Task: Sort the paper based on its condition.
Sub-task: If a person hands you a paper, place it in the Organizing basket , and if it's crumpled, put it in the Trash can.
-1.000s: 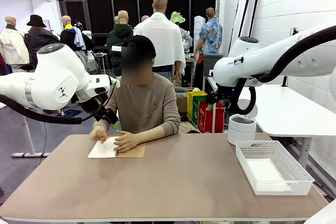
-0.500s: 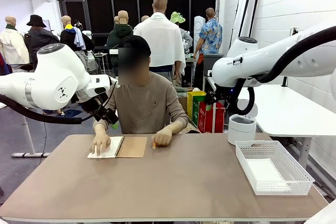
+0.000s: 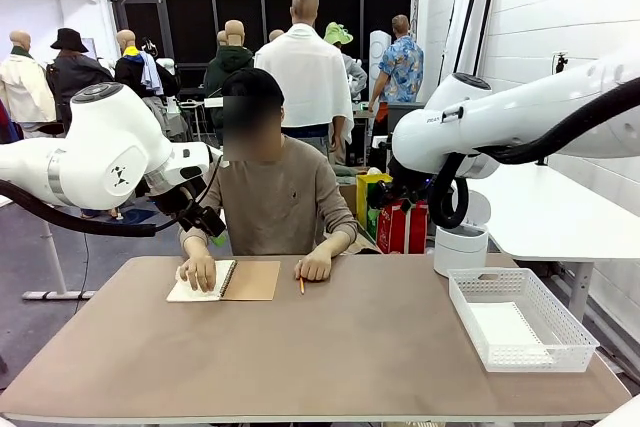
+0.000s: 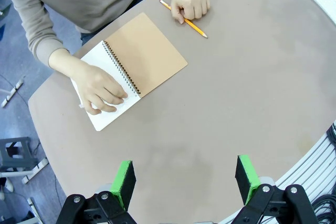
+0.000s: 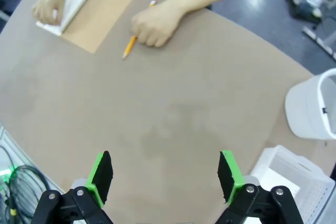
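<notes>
One white sheet of paper (image 3: 508, 329) lies flat in the white basket (image 3: 575, 332) at the table's right. The person presses one hand (image 3: 198, 272) on the white page of an open spiral notebook (image 3: 250, 280) with a brown cover. The same notebook (image 4: 152, 56) lies far ahead of my left gripper (image 4: 185, 179), which hangs open and empty above bare table. My right gripper (image 5: 164, 174) is also open and empty, high over the table's middle. The notebook (image 5: 100, 11) lies far ahead of it, and the basket (image 5: 310, 182) is beside it.
An orange pencil (image 3: 301, 285) lies on the table by the person's other hand (image 3: 315, 267), next to the notebook. A white round bin (image 3: 460, 245) stands behind the basket at the far right. Bare tabletop lies between notebook and basket.
The person's hand left the notebook, carried the pencil to the right and set it on the table. My right arm has swung a little to the left. The left arm has not moved.
</notes>
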`<state>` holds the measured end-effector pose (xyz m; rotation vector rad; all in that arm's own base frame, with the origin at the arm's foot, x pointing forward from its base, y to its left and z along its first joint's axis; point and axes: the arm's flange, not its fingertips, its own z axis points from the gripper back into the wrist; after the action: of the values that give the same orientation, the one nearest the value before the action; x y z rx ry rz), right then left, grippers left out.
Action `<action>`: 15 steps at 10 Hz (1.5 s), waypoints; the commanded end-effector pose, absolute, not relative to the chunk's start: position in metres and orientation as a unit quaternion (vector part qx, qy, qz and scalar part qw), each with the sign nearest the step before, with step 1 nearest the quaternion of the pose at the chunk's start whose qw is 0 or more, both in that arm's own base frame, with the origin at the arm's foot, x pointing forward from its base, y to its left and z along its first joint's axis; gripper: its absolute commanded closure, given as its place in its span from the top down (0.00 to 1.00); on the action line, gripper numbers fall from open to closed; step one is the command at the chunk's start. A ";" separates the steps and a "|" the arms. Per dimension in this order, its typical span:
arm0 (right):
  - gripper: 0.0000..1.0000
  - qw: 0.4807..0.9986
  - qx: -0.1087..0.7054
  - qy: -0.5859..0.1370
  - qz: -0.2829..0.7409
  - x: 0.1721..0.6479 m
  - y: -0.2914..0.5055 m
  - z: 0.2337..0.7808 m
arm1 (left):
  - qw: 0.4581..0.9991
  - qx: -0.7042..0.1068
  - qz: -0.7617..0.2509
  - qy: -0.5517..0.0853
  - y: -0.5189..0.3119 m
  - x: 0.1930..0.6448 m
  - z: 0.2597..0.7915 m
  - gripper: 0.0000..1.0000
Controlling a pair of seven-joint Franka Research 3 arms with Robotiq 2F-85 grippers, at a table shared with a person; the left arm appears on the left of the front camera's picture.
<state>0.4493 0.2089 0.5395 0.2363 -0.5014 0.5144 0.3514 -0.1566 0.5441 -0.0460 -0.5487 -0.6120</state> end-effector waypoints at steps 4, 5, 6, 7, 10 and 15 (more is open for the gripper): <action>1.00 0.887 0.159 -0.284 0.327 0.402 0.204 0.534 | 0.916 -0.019 -0.299 -0.267 -0.155 0.352 0.544 1.00; 1.00 0.886 0.151 -0.282 0.334 0.401 0.207 0.531 | 0.916 -0.019 -0.299 -0.267 -0.155 0.352 0.544 1.00; 1.00 0.888 0.135 -0.284 0.336 0.401 0.210 0.526 | 0.916 -0.019 -0.299 -0.267 -0.155 0.352 0.544 1.00; 1.00 0.888 0.131 -0.284 0.337 0.404 0.212 0.523 | 0.916 -0.019 -0.299 -0.267 -0.155 0.352 0.544 1.00; 1.00 0.894 0.133 -0.273 0.330 0.401 0.215 0.530 | 0.916 -0.019 -0.299 -0.267 -0.155 0.352 0.544 1.00; 1.00 0.894 0.133 -0.273 0.330 0.401 0.215 0.530 | 0.916 -0.019 -0.299 -0.267 -0.155 0.352 0.544 1.00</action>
<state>0.4025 0.2180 0.5294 0.2750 -0.5773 0.6926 0.3514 -0.1566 0.5441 -0.0460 -0.5488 -0.6120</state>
